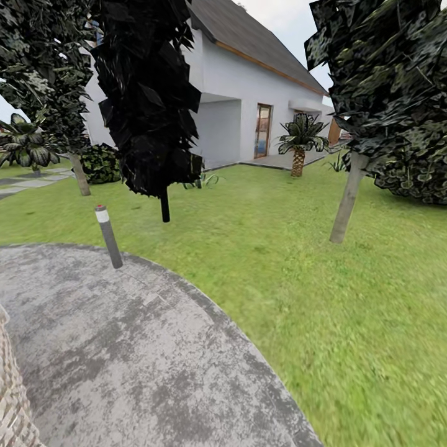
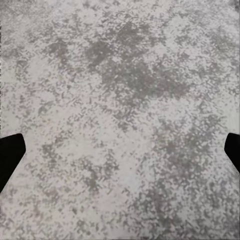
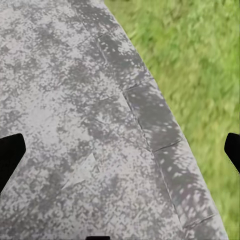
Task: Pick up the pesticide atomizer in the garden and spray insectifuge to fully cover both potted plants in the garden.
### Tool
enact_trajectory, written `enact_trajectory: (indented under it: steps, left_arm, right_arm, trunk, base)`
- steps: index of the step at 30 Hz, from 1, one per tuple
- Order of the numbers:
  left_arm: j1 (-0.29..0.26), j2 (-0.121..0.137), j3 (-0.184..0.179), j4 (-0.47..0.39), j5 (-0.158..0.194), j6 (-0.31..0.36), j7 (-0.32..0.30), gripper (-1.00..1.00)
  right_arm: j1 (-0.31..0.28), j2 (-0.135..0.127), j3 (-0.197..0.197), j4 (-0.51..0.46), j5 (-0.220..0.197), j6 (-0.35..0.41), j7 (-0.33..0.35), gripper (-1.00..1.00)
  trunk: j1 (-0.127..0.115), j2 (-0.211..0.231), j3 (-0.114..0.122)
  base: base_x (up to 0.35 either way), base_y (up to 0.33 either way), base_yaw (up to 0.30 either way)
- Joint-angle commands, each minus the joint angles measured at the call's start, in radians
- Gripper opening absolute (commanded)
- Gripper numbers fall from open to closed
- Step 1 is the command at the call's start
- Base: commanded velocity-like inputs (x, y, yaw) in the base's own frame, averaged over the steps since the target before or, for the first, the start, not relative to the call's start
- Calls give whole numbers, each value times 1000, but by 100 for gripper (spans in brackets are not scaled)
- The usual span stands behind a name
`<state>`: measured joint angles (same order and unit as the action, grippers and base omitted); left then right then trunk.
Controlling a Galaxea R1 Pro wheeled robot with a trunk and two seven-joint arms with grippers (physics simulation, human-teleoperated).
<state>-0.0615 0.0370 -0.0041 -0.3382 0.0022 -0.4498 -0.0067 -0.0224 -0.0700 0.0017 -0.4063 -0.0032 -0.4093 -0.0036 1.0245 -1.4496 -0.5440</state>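
The pesticide atomizer and the potted plants are out of view. I am in the garden, on the round grey gravelly patio (image 1: pixel 124 347) at the edge of the lawn (image 1: pixel 323 279). My left gripper (image 2: pixel 120 155) hangs open over bare patio, its dark fingertips (image 2: pixel 10 155) far apart at the picture's sides. Over the patio's curved slab border (image 3: pixel 155 125), with grass beside it, my right gripper (image 3: pixel 120 155) is open too, nothing between its fingertips (image 3: pixel 10 155).
A grey bollard lamp (image 1: pixel 108 237) stands at the patio's far rim. Trees rise on the lawn: a dark one (image 1: pixel 152 105) ahead, a trunk (image 1: pixel 347 198) at the right, another (image 1: pixel 79 174) at the left. A white house (image 1: pixel 248 93) and a palm (image 1: pixel 301 146) lie beyond. A woven object (image 1: pixel 11 397) sits nearest, at the left.
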Motion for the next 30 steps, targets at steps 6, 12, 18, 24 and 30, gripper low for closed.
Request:
enact_trajectory:
  steps: [6, 12, 18, 24, 30]
  left_arm:
    - [-4, 5, -3, -3, -9, 8, -5, 100]
    - [-2, 17, 5, -4, -2, 2, -3, 100]
    - [-6, 22, 6, -13, -5, 10, 16, 100]
    - [-5, 20, 4, -30, 0, 10, 35, 100]
    - [-9, 22, 3, -32, 5, 11, 28, 100]
  right_arm:
    - [-1, 2, 1, -3, -3, -1, 5, 100]
    - [-1, 7, -1, -4, -2, -2, 5, 100]
    - [-1, 6, -2, -5, -1, -2, 1, 100]
    - [-1, 7, -2, -6, 0, -4, -2, 100]
    - [-1, 7, -3, 0, 2, -2, -2, 100]
  trunk:
    - [1, 0, -1]
    - [1, 0, -1]
    - [1, 0, -2]
    - [1, 0, -5]
    - [1, 0, -11]
  base:
    - [337, -13, 0]
    - [339, -1, 129]
    - [339, 0, 266]
    - [340, 0, 269]
    - [340, 0, 238]
